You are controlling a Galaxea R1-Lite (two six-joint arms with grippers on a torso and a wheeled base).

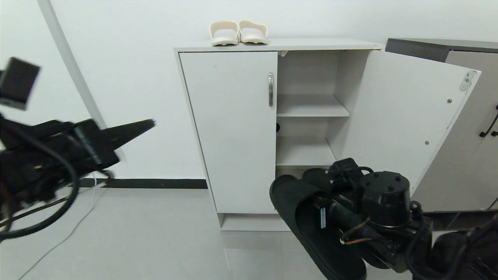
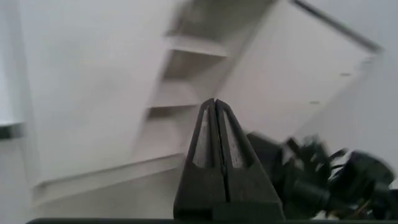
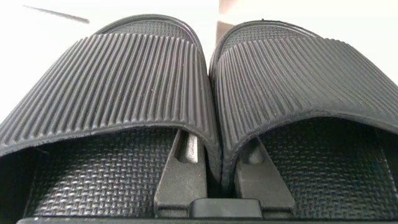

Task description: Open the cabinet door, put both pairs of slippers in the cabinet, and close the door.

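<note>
A white cabinet [image 1: 229, 132] stands against the wall, its right door [image 1: 404, 116] swung open on bare shelves [image 1: 309, 111], its left door closed. A cream pair of slippers [image 1: 238, 32] rests on the cabinet top. My right gripper [image 3: 224, 171] is shut on a black pair of slippers [image 1: 307, 217], its fingers [image 3: 183, 168] clamping the two inner straps together; the pair hangs low in front of the open compartment. My left gripper [image 1: 149, 124] is shut and holds nothing, raised to the left of the cabinet; its tips [image 2: 214, 106] point toward the open side.
A grey cabinet [image 1: 467, 128] stands just right of the open door. A black baseboard [image 1: 155, 183] runs along the white wall. Light floor tiles [image 1: 155, 241] lie open in front, with a thin cable [image 1: 70, 233] trailing at the left.
</note>
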